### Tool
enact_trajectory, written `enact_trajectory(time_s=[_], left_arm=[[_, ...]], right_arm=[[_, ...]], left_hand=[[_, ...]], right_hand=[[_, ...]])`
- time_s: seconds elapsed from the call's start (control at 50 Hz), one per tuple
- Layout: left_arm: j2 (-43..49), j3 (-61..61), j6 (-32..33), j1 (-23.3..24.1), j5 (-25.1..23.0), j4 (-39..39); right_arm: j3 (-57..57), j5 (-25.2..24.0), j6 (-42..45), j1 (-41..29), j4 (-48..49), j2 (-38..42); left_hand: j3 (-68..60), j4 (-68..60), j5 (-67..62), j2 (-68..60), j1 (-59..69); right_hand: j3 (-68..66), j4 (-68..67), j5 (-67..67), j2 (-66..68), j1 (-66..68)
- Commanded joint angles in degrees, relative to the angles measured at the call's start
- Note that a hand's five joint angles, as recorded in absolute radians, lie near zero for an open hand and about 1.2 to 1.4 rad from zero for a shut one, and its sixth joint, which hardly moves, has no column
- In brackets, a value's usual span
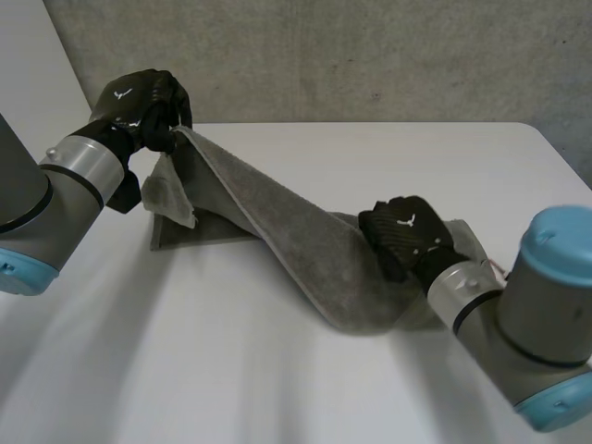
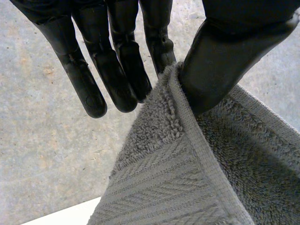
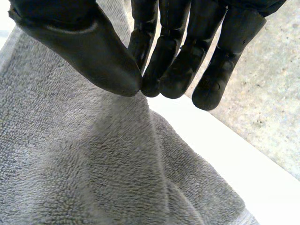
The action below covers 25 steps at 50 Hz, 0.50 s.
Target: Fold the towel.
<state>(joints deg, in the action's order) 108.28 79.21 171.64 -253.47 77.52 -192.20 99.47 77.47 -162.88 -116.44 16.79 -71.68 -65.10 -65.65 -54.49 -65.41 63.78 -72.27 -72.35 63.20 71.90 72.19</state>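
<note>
Table (image 1: pixel 305 388): towel (image 1: pixel 277 217) in L hand (image 1: pixel 139 102)

— Left robot hand (image 1: pixel 139 104)?
— Raised high, thumb and one finger pinching the towel (image 1: pixel 287 236), other fingers straight.
— Right robot hand (image 1: pixel 407 236)?
— Low, thumb and fingertips meeting, pinching a towel ridge.

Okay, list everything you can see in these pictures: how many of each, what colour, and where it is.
towel: one, grey, partly on the table, slung between the two hands.
table: one, white, under the towel.
wall: one, speckled grey, behind the table.
left arm: one, grey with a light-blue cap, near left.
right arm: one, grey with a light-blue cap, near right.
left hand: one, black, raised at far left, pinching the towel's hemmed edge.
right hand: one, black, low at the towel's right end, pinching a ridge of it.
</note>
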Motion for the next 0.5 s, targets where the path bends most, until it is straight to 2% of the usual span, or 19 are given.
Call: enact_trajectory(time_s=[0.02,0.08,0.14,0.18,0.2,0.26,0.28,0.32,0.5], left_arm=[[0.0,0.3,0.0,0.5,0.0,0.1],[0.0,0.4,0.0,0.7,0.0,0.1],[0.0,0.5,0.0,0.8,0.0,0.1],[0.0,0.5,0.0,0.9,0.0,0.1],[0.0,0.5,0.0,1.0,0.0,0.1],[0.0,0.4,0.0,1.0,0.0,0.1],[0.0,0.4,0.0,1.0,0.0,0.1],[-0.1,0.3,0.0,0.9,0.0,0.1],[-0.4,0.2,-0.1,0.7,0.0,0.2]], right_arm=[[0.2,-2.1,-0.6,0.6,-6.9,-1.4],[3.9,-0.8,-1.7,-1.9,-4.3,-1.2],[4.6,0.3,-2.8,-4.1,-2.3,-1.2],[5.5,4.3,-5.5,-7.5,1.0,-0.8],[5.5,4.4,-5.5,-7.5,1.0,-0.8],[5.1,12.9,-7.6,-11.3,4.7,1.4],[5.1,13.0,-7.6,-11.3,4.7,1.5],[3.5,17.2,-7.6,-14.4,6.1,4.0],[-2.9,18.8,-8.2,-17.5,6.6,10.7]], left_hand=[[-0.8,-0.2,-1.4,-0.5,2.1],[-0.8,-0.2,-1.4,-0.5,2.1],[-0.8,-0.2,-1.4,-0.5,2.1],[-0.8,-0.2,-1.4,-0.5,2.1],[-0.8,-0.2,-1.4,-0.5,2.1],[-0.8,-0.2,-1.4,-0.5,2.1],[-0.8,-0.2,-1.4,-0.5,2.1],[-0.8,-0.2,-1.4,-0.5,2.1],[-0.8,-0.2,-1.4,-0.5,2.1]], right_hand=[[25.5,25.6,-26.4,-25.1,-25.4],[43.3,43.4,-44.2,-42.9,-43.2],[46.0,46.1,-47.0,-45.7,-46.0],[49.4,49.5,-50.3,-49.0,-49.3],[49.4,49.5,-50.3,-49.0,-49.3],[58.6,58.7,-59.6,-58.3,-58.6],[58.7,58.7,-59.6,-58.3,-58.6],[60.8,60.9,-61.8,-60.5,-60.8],[61.0,61.1,-61.9,-60.6,-60.9]])
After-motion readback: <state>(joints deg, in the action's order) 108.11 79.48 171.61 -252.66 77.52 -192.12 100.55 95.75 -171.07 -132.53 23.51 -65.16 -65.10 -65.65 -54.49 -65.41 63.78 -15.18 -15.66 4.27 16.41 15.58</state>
